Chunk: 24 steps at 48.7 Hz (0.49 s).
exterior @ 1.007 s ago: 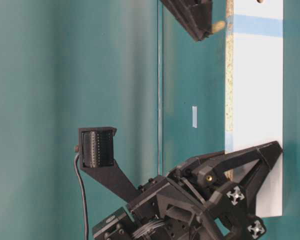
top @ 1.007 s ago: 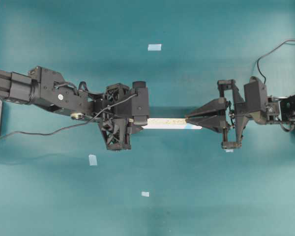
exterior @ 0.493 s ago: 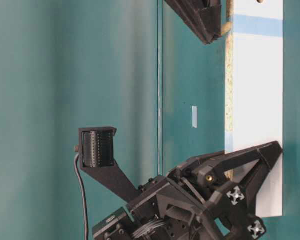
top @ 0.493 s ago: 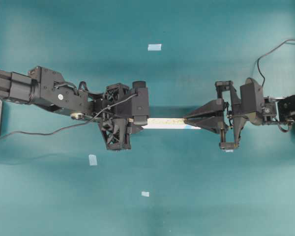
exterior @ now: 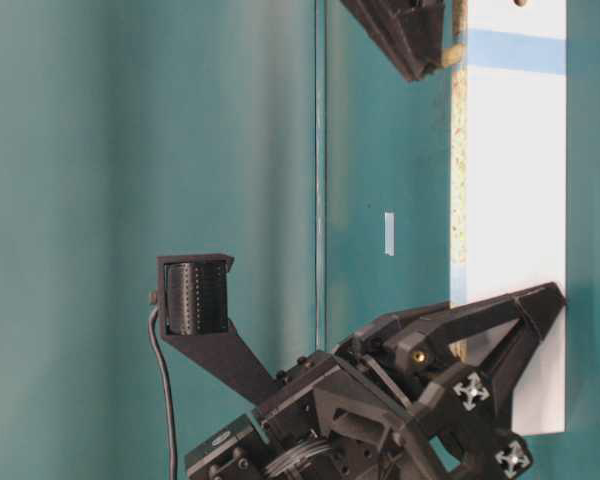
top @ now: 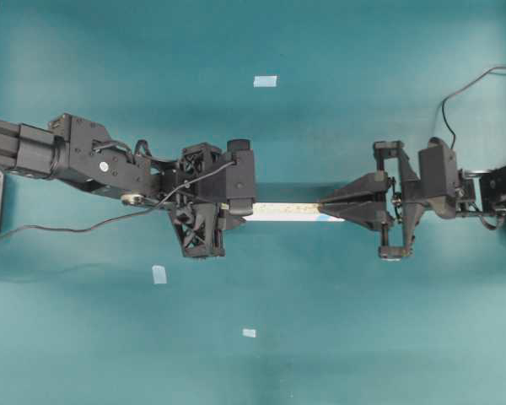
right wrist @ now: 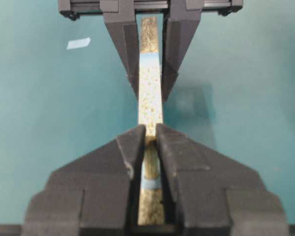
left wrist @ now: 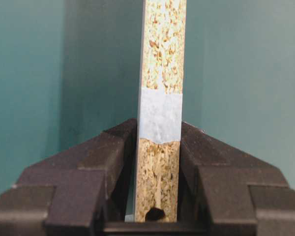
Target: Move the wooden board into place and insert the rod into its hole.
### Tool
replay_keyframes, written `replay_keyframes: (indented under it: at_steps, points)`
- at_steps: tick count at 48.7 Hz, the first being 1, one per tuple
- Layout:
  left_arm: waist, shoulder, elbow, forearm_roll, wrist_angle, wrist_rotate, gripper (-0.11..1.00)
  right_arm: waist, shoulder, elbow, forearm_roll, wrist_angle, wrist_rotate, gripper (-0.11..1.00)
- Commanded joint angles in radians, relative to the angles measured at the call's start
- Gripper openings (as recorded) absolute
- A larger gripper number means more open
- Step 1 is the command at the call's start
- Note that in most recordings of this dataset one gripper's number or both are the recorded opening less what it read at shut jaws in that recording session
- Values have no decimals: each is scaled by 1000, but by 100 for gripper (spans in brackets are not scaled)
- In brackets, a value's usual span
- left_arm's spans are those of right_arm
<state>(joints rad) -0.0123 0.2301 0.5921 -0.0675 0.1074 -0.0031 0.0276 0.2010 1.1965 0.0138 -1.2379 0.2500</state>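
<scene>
insertion step: left gripper point(left wrist: 157, 162) clamps the wooden board point(top: 288, 210) on edge; right gripper point(right wrist: 150, 135) pinches the rod point(exterior: 452, 52), which next needs aligning with the hole.

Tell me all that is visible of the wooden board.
The board is a long narrow plank standing on edge, its speckled particleboard edge up, its broad faces white. Pale blue tape bands cross it. A dark hole shows in the edge, between the left gripper fingers, which clamp one end. The right gripper is over the other end, pinching the rod at the top edge.
</scene>
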Motion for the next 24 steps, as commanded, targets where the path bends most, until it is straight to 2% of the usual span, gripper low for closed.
replay_keyframes:
  at_steps: [1, 24]
  points:
    - [-3, -26, -6, 0, 2, -9, 24, 14, -9, 3, 15, 2, 2, 11]
    - [-3, -28, -9, 0, 2, -9, 24, 28, -9, 0, 29, 87, 6, 11]
